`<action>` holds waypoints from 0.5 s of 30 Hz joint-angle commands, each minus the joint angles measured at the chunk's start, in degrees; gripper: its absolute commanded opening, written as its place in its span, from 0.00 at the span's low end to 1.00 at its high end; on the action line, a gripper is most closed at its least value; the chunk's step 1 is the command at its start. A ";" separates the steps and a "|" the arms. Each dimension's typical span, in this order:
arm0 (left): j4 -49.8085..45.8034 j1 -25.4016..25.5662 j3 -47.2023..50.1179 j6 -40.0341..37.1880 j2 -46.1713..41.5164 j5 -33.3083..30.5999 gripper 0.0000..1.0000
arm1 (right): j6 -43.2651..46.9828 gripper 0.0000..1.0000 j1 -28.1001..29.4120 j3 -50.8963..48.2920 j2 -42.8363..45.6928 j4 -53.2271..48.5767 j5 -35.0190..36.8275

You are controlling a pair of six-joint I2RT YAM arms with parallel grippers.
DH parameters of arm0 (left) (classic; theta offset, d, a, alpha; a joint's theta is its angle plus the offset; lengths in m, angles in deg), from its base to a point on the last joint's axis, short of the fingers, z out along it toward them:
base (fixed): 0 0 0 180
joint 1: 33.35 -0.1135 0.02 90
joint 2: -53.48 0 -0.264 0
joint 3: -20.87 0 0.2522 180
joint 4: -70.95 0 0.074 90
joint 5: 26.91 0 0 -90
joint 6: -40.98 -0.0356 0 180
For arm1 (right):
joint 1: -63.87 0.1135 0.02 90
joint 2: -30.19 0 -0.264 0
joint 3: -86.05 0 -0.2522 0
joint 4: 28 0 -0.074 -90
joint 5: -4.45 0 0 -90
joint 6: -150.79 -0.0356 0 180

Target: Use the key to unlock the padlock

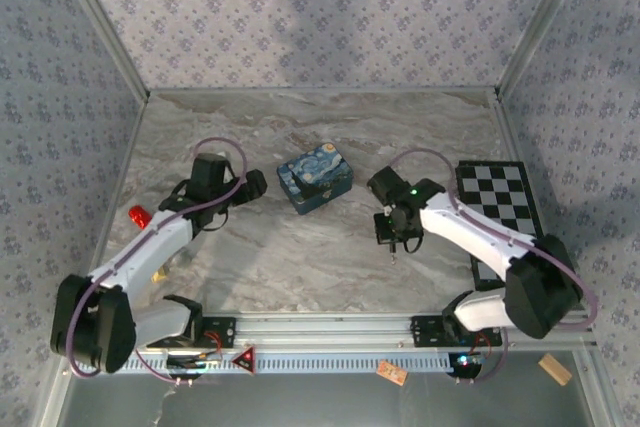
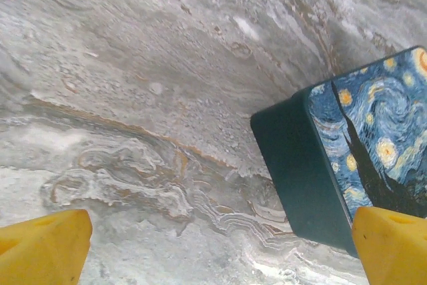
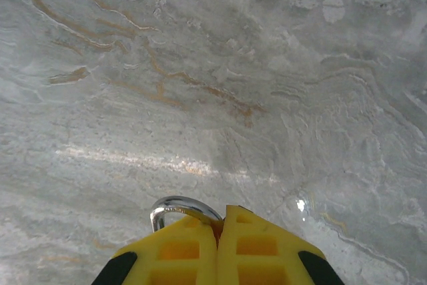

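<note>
Table [image 1: 300,257]: grey-white marble pattern with tan and rust veins; soft sheen and a few bright glints in the right wrist view.
Walls [image 1: 300,7]: pale lilac with a small repeated floral print, closing the table in behind and on both sides.
Posts [image 1: 103,22]: bare metal, slanting down to the two far corners of the table.
Rail [image 1: 330,327]: metal strip along the near edge, carrying both arm bases.
Box [image 1: 314,180]: blue with swirl painting on the lid, lying flat near the middle of the table, turned at an angle.
Checkerboard [image 1: 498,197]: black and white, flat on the table, well to the right of the box.
Red object [image 1: 138,215]: small, well to the left of the box, beside the left arm.
Left gripper [image 1: 255,184]: just left of the box, spread wide with nothing between its yellow fingers [image 2: 43,245]; the box's dark side wall sits close to the right finger.
Right gripper [image 3: 219,221]: right of the box and nearer the rail, pointing down at bare table, fingers pressed together on the key.
Key [image 3: 175,205]: held in the right gripper; its silvery loop juts past the left fingertip, the rest hidden by the fingers.
</note>
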 commanded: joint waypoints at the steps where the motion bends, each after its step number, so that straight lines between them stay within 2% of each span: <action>1: -0.36 -1.28 1.24 -1.20 -2.56 -0.58 1.00 | -1.04 0.00 1.18 1.62 -2.21 -1.26 3.18; 15: -0.43 -2.33 3.05 -0.40 -4.01 -0.23 1.00 | -2.09 0.00 0.59 -0.47 -8.52 3.69 -0.82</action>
